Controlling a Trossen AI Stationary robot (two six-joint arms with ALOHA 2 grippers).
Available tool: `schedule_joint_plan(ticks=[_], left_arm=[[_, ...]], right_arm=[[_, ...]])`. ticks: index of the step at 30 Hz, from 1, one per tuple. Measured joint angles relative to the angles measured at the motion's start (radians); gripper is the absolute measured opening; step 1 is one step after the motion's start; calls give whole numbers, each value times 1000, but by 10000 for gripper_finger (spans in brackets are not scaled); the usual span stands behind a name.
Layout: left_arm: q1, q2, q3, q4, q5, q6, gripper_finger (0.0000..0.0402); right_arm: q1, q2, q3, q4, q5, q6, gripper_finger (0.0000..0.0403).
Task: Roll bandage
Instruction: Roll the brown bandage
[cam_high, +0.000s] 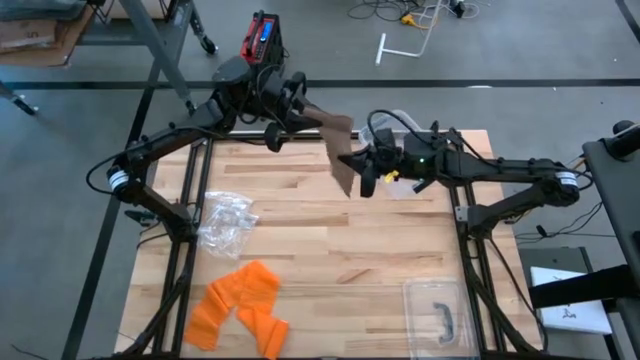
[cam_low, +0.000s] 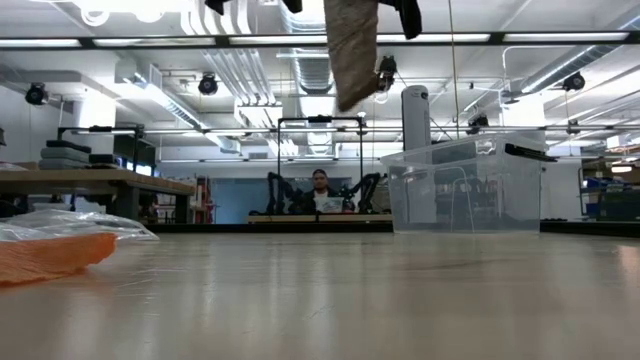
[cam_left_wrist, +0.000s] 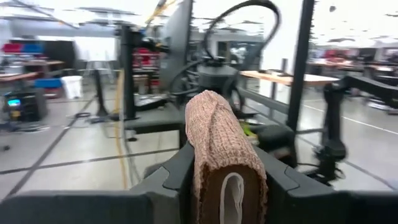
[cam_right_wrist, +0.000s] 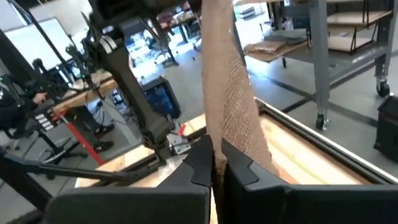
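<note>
Bandage (cam_high: 338, 150): a tan, loosely woven elastic strip, hanging in the air above the table's (cam_high: 320, 250) twelve o'clock edge, stretched between the two hands. The left hand (cam_high: 300, 108), at about eleven o'clock, is clenched on the upper end, where the wrist view shows the cloth (cam_left_wrist: 219, 146) folded over into a soft rounded hump with a small loop at its core, which looks like the first turn of a roll. The right hand (cam_high: 362, 166), near one o'clock, is pinched shut on the strip lower down, the ribbed, crinkled fabric (cam_right_wrist: 230, 93) rising flat from between its dark fingers. From table height the free length (cam_low: 350, 50) dangles limp and slightly twisted. My judgement is that rolling has barely begun: most of the strip is still unwound and must be wrapped onto that core. Elsewhere lie crumpled clear plastic (cam_high: 226, 222), folded orange cloths (cam_high: 240, 305) at seven o'clock, and a clear plastic box (cam_high: 438, 312) at five.
</note>
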Motion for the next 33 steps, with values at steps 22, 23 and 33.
schedule_joint_plan(ticks=[22, 23, 33], left_arm=[[-14, 5, 0, 21, 18, 145, 90], [-15, 5, 0, 25, 16, 151, 90], [-17, 1, 1, 114, 16, 215, 91]], right_arm=[[83, -30, -3, -11, 63, -50, 4], [80, -27, -3, -2, 63, -50, 6], [21, 31, 71, 63, 72, -108, 31]])
